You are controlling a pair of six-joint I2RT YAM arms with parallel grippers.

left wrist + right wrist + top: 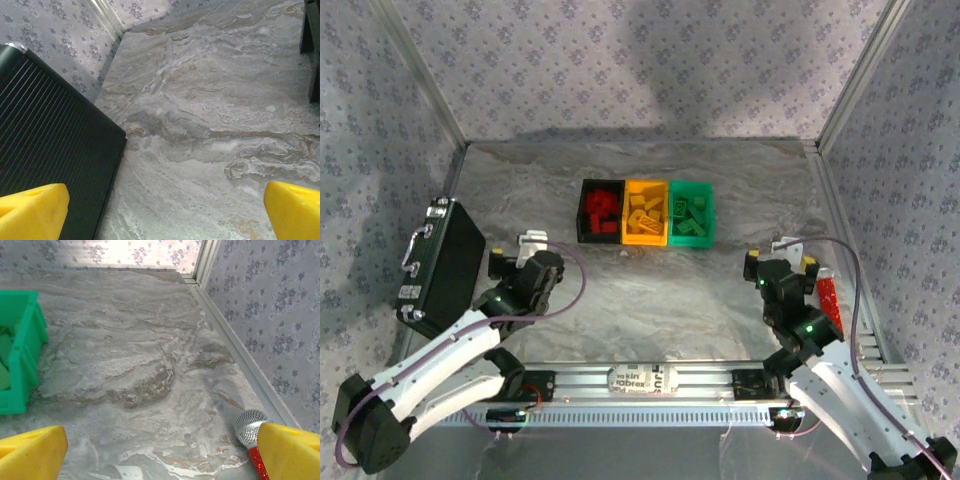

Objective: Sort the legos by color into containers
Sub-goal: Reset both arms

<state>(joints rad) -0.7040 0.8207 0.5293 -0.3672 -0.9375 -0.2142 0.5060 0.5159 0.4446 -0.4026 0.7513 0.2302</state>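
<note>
1. yellow fingertips (30,212) sit at the near corners of the left wrist view, with a broad stretch of bare counter (200,125) between them. the left hand (165,210) is spread wide and pinches nothing.
2. seen from above, the left hand (533,243) hovers at the near left, just right of the black case (445,265) and well apart from the bins.
3. the right hand (782,255) is at the near right, likewise spread and empty. in its wrist view a silver-headed object (252,432) with a red handle lies just beside the right tip, near the side wall (270,330).
4. the containers stand in a row at the far middle, side by side: the black bin (600,239) on the left, the yellow-orange bin (645,240) in the middle and the green bin (691,239) on the right.
5. the legos (645,213) lie inside those bins. red bricks (600,208) are in the black one, yellow-orange bricks in the bin of their own colour, and green bricks (690,215) in the green one.
6. judged from this, the sorting looks finished, and the step in hand seems to be the close of the task, with both arms drawn near their bases.
7. the next move likely calls for no grasp. a check of hidden spots, such as behind the black case, would be sensible. both hands should keep clear of the bins and of the silver-headed object, which is no brick.
</note>
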